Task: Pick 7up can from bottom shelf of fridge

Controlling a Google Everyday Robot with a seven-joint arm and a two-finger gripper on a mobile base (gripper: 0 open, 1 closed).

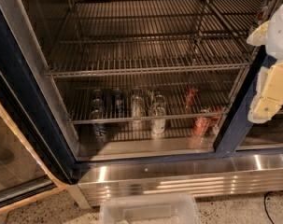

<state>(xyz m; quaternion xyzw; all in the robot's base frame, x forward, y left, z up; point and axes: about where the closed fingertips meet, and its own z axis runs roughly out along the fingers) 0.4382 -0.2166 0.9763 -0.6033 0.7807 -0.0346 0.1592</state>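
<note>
The fridge stands open in front of me, with a dark blue frame and wire racks. On the bottom shelf stand two pale silvery cans. The front one, the 7up can, is near the middle, and the other pale can is just left of and behind it. Dark blue cans stand to the left and red-orange cans to the right. My gripper, cream and white, hangs at the right edge of the view. It is in front of the fridge's blue post, well right of and above the cans, and holds nothing that I can see.
Two bare wire racks span the cabinet above the cans. The glass door is swung open at the left. A shiny steel base panel runs below the cabinet. A clear plastic bin sits on the speckled floor at the bottom.
</note>
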